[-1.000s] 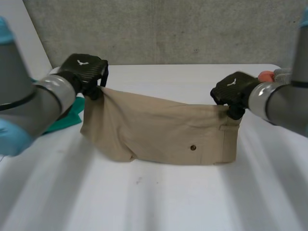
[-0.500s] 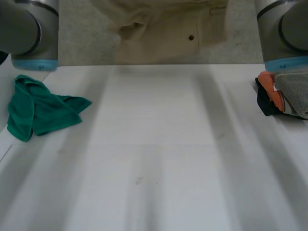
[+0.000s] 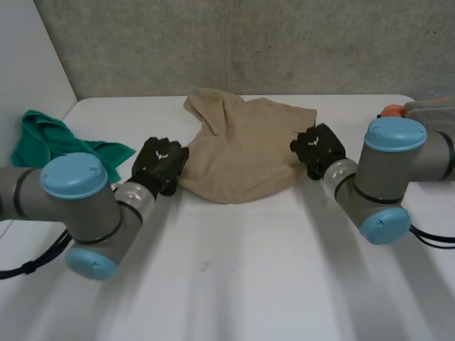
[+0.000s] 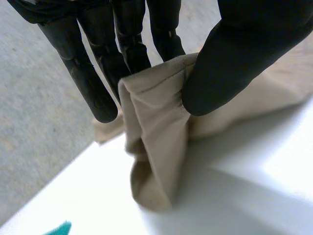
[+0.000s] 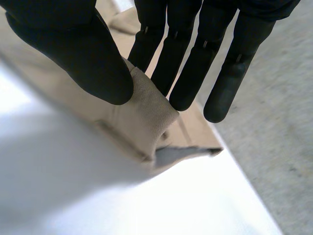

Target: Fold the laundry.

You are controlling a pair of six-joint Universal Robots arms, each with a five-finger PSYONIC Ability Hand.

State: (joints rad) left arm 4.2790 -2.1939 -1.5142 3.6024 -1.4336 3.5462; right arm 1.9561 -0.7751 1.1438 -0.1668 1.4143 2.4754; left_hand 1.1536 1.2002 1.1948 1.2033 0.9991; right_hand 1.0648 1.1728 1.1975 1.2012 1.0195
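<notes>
Khaki garment [image 3: 245, 149], aloft half a second ago, now sits rumpled on the tabletop [image 3: 234, 270] beside the green cloth [image 3: 50, 145]; my left hand [image 3: 160, 165] pinches the edge nearer that cloth, my right hand [image 3: 318, 148] the farther edge; I judge it not yet ready for folding.

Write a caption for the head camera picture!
Robot's left hand and right hand each pinch a side of the tan cloth on the white table, green cloth nearby.

grey arms [image 3: 21, 193] with light-blue caps [image 3: 74, 175]; black, white-marked left robot hand [image 3: 161, 165] and right robot hand [image 3: 321, 148].
</notes>
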